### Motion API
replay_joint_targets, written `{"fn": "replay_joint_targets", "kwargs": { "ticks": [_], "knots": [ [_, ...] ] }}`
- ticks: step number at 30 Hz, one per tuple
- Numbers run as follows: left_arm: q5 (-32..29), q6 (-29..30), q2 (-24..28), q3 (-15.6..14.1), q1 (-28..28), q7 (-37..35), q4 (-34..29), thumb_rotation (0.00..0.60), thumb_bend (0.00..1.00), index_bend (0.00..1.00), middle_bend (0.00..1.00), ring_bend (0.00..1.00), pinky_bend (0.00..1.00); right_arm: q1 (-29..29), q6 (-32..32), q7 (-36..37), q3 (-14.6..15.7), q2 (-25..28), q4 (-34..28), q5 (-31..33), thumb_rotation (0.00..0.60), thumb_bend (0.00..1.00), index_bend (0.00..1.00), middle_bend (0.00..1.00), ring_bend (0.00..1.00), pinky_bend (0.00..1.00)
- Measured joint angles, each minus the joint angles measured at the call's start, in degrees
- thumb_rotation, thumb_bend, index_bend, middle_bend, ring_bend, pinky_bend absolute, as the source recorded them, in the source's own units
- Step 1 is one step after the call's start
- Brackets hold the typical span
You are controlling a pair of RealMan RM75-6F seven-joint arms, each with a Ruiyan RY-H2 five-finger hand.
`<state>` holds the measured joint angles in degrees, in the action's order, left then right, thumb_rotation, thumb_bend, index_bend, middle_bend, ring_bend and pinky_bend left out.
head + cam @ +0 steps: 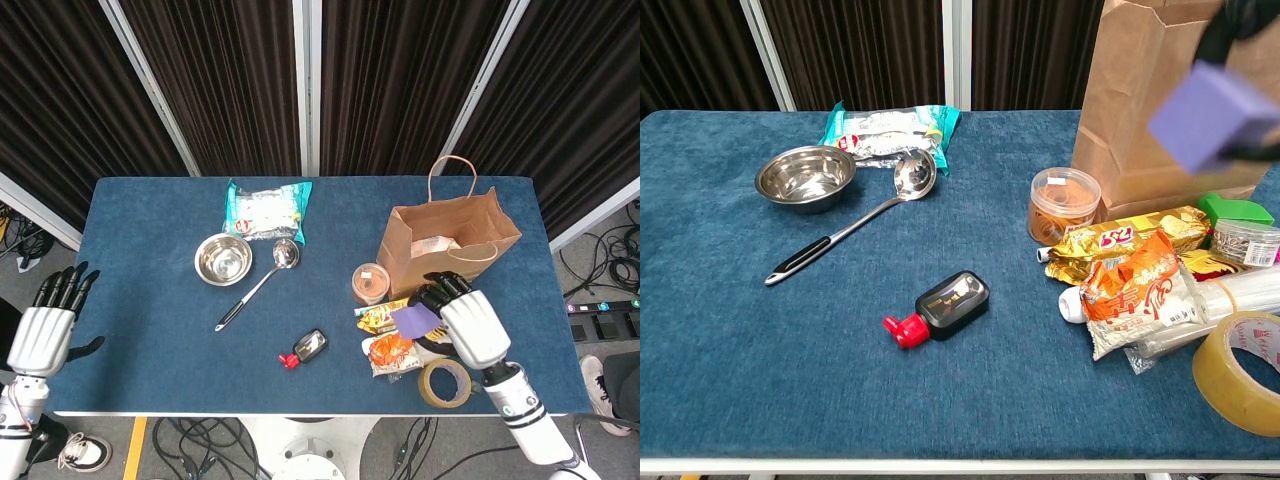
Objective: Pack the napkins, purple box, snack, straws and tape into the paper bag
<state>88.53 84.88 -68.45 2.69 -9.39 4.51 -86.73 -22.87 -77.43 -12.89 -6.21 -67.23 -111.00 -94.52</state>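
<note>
Purple box [1212,113] is up off the tabletop [150,300], pinched in the dark fingers [436,288] of the right hand [468,322] and held tilted in front of the paper bag [450,250], which stands open near the right edge toward the far side; in the chest view the box is blurred and the hand is mostly cut off by the frame. Below it, near the right front corner, lies a heap of things: a gold snack packet [1120,240], an orange snack packet [1137,290] overlapping it, a clear sleeve of straws [1230,305] partly under the orange packet, and a roll of tape [1240,372] just beside them at the front edge. A small round tub [1064,205] stands just left of the bag's base. A clear-lidded jar [1238,228] sits to the right of the packets. Near the front edge, a black bottle with a red cap [940,305] lies on its side. Toward the far left sit a steel bowl [223,259], a ladle [258,283] and a teal pack of napkins [267,210]. The left hand [45,325] hangs off the left edge, empty, fingers extended.
</note>
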Motion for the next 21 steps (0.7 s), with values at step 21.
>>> {"fn": "replay_joint_targets", "kwargs": {
  "ticks": [21],
  "knots": [
    [0.2,-0.5,0.1,-0.1,-0.3,0.3,-0.1,0.6,0.13,0.06,0.0,0.0,0.11,-7.6,-10.6,-15.3,-21.5,-6.1,11.6,11.5,0.6,0.18,0.55,0.48,0.24,0.26]
  ]
}}
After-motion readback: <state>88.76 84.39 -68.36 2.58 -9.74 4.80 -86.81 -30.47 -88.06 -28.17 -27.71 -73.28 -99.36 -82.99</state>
